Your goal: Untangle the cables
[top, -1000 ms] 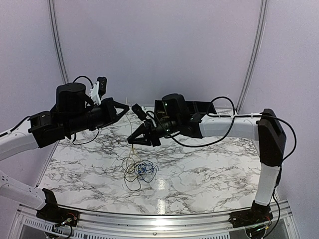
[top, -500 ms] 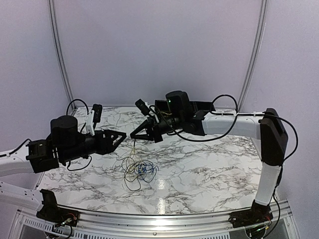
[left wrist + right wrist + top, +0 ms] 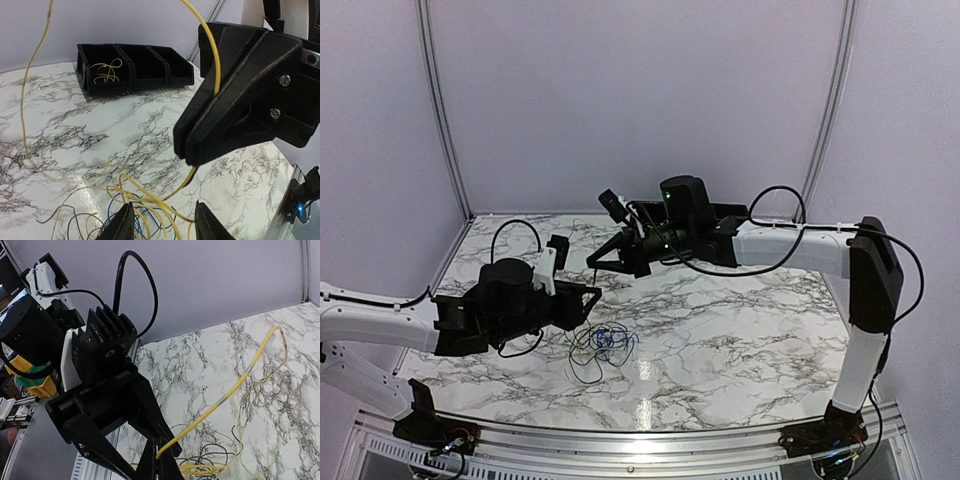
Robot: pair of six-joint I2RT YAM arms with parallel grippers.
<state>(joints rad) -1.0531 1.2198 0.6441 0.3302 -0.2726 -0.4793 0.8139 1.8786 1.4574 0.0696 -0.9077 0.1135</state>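
The cables lie in one tangle (image 3: 603, 342) on the marble table. My right gripper (image 3: 592, 263) is shut on the yellow cable (image 3: 240, 382) and holds one strand up above the tangle; in the right wrist view its jaws (image 3: 161, 460) pinch the wire partway along. My left gripper (image 3: 592, 297) is open and empty, well above the tangle and just under the right gripper. In the left wrist view its fingers straddle the yellow loops (image 3: 150, 205), with the blue cable (image 3: 111, 210) and black cable (image 3: 60, 216) beneath. The right gripper (image 3: 240, 100) fills the upper right of that view.
A row of black bins (image 3: 135, 67) stands at the back of the table, with a piece of yellow wire (image 3: 107, 70) in the left compartment. The left arm body (image 3: 100, 365) is close to the right gripper. A wall rises behind the table.
My left arm has swung down and to the right, from high at the left to well above the tangle. My right gripper moved slightly up and back, still holding the yellow cable.
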